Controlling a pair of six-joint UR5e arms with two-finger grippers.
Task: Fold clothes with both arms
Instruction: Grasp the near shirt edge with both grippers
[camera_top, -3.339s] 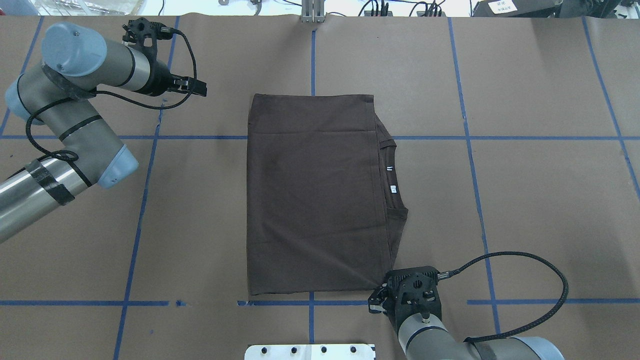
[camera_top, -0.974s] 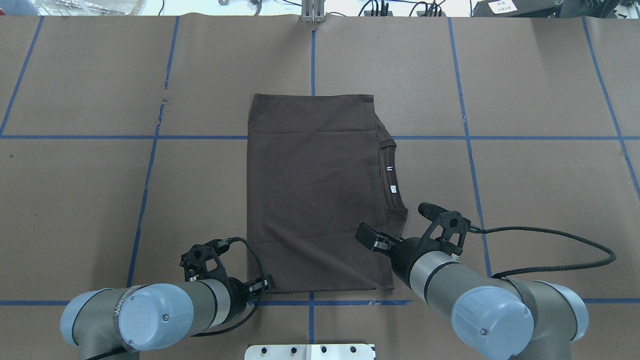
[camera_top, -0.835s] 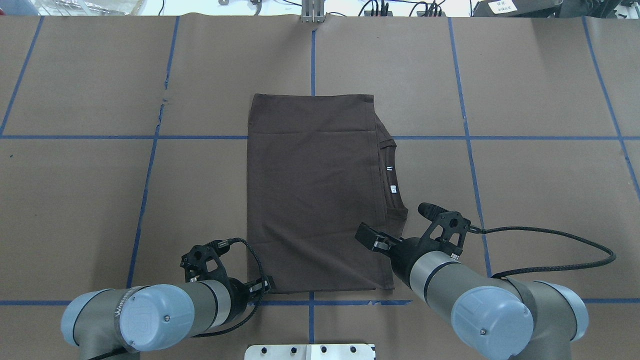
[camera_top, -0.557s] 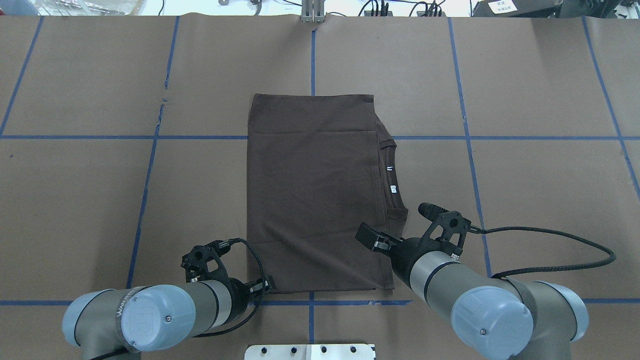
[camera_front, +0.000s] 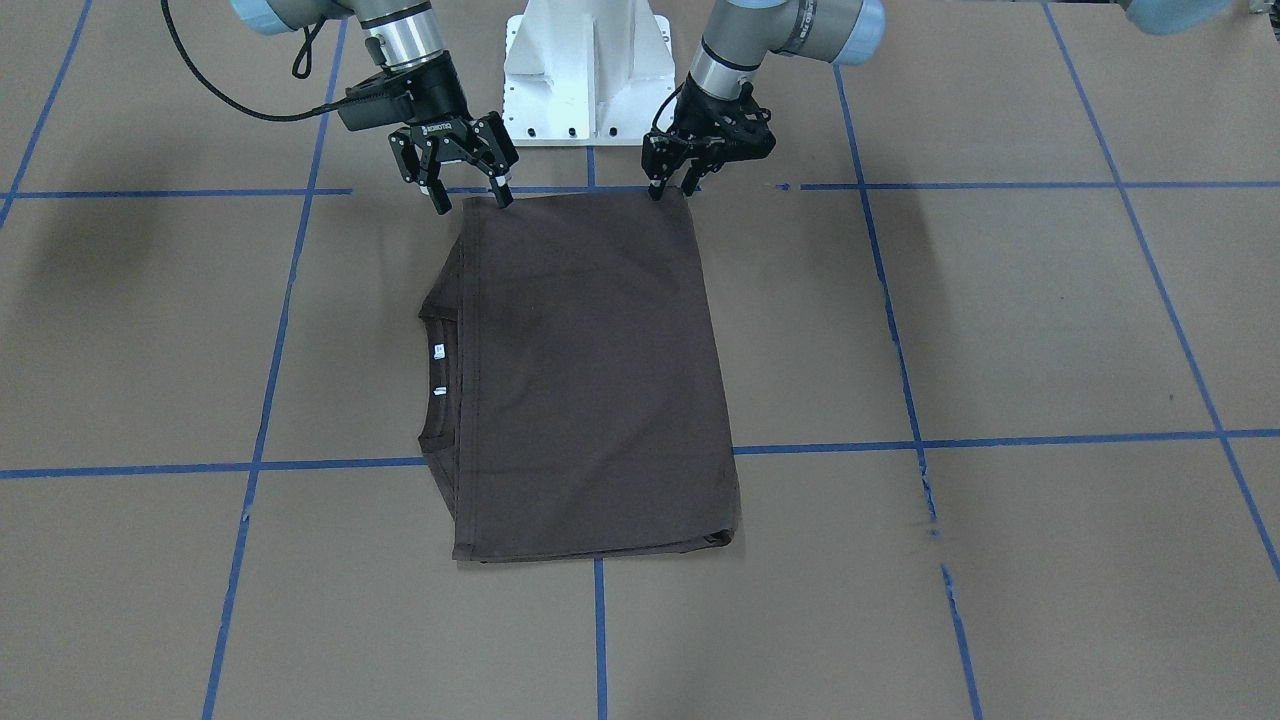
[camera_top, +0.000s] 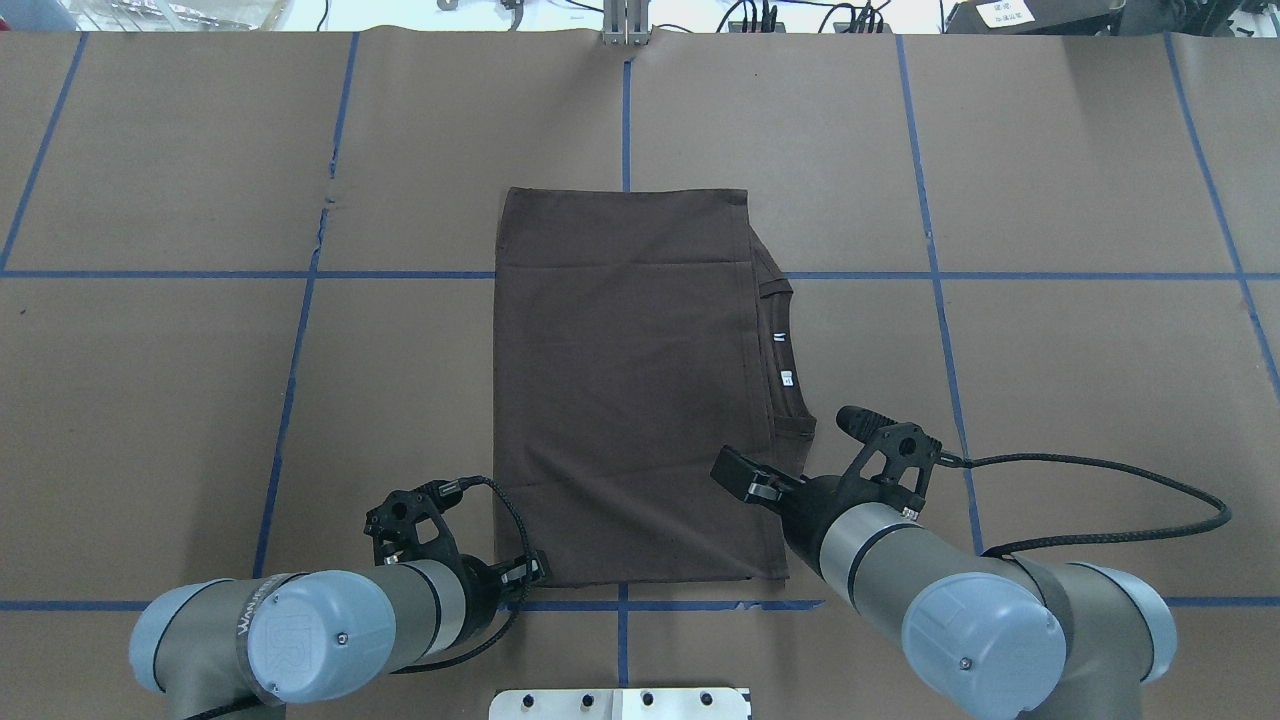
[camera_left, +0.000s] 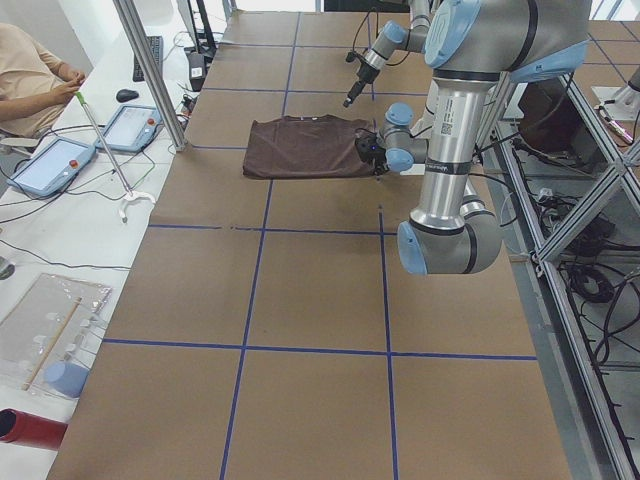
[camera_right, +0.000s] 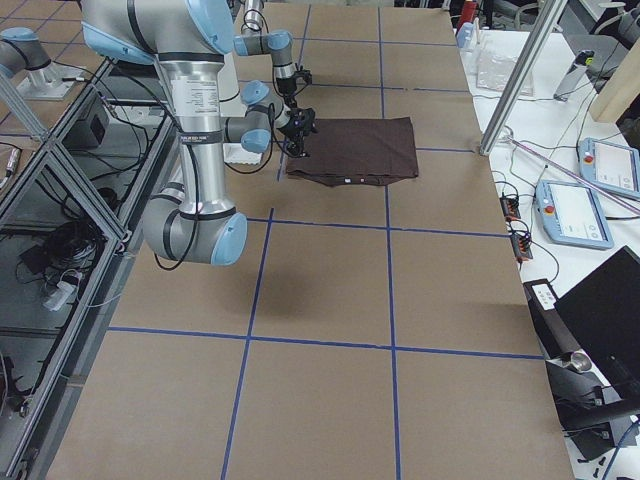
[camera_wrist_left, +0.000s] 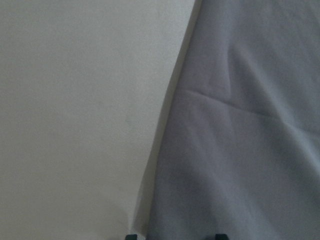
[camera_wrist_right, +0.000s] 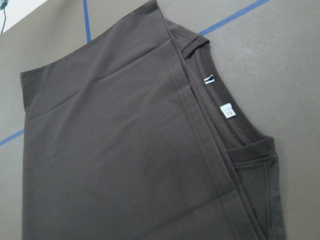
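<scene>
The clothes are one dark brown T-shirt (camera_front: 590, 370), folded into a flat rectangle on the table (camera_top: 150, 400). Its collar and white neck tags (camera_front: 438, 372) stick out along one long side. My left gripper (camera_front: 670, 192) is open and low at the shirt's robot-side corner. In the left wrist view its fingertips (camera_wrist_left: 131, 236) straddle the fabric edge of the shirt (camera_wrist_left: 240, 125). My right gripper (camera_front: 472, 200) hangs open just over the other robot-side corner, on the collar side. In the overhead view both grippers are in plain sight. The right wrist view shows the shirt (camera_wrist_right: 125, 150) and the tags (camera_wrist_right: 220, 100).
The white pedestal base (camera_front: 585, 60) stands just behind the two grippers. Blue tape lines (camera_top: 290, 400) grid the brown table cover. A seated person (camera_left: 30, 70) and control tablets (camera_left: 50, 165) are beyond the far edge, by a metal pole (camera_left: 150, 70).
Since 3.3 s ago the left arm has swung from the far left down to the shirt's near corner, and the right arm has turned over the other corner. Over the last second both barely move.
</scene>
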